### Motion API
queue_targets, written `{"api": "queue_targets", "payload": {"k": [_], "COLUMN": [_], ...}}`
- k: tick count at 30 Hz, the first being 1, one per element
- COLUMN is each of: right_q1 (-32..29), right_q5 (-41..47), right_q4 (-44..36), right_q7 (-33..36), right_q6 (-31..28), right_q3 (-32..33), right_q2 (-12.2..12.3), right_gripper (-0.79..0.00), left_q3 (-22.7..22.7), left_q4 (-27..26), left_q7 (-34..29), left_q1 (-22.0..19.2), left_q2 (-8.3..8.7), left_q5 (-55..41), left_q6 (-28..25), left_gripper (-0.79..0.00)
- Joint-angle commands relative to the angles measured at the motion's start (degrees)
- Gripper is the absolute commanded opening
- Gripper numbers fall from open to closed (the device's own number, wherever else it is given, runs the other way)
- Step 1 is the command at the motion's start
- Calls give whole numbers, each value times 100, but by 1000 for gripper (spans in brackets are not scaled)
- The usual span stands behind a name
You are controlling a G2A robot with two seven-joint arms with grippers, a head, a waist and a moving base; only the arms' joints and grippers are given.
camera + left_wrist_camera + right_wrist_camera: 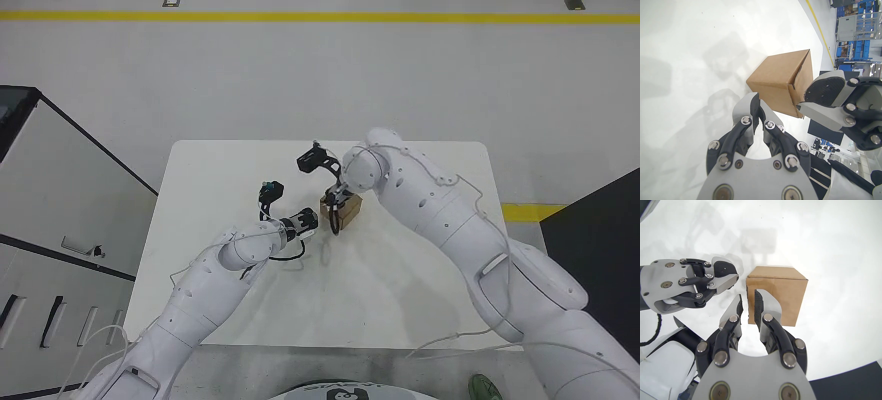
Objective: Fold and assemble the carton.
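Observation:
A small brown carton (pixel 345 209) stands folded into a box near the middle of the white table (pixel 420 290). In the left wrist view the carton (pixel 776 79) shows a flap with a serrated edge along one corner. My right gripper (pixel 748 296) is at that corner, its fingers a little apart with the carton's (pixel 783 294) edge between them and table showing in the gap. Seen from the left wrist, the right gripper (pixel 802 100) touches the flap edge. My left gripper (pixel 759 106) is shut and empty, its tips just short of the carton's near face.
A grey cabinet (pixel 50 210) stands off the table's left side. A yellow floor line (pixel 320 17) runs beyond the far edge. Bare table surface lies all around the carton.

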Motion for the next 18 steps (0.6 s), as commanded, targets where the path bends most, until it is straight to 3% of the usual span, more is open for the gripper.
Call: {"api": "queue_targets", "payload": {"k": [1, 3, 18], "right_q1": [-10, -23, -208], "right_q5": [66, 123, 114], "right_q4": [51, 86, 123], "right_q7": [-14, -40, -97], "right_q6": [32, 64, 313], "right_q3": [77, 151, 291], "right_q2": [13, 27, 46], "right_gripper": [-739, -785, -785], "left_q3": [0, 0, 0], "left_q4": [0, 0, 0], "left_q7": [0, 0, 0], "left_q1": [0, 0, 0], "left_q2": [0, 0, 0], "left_q5": [0, 0, 0], "left_q6": [0, 0, 0], "left_gripper": [-785, -785, -785]}}
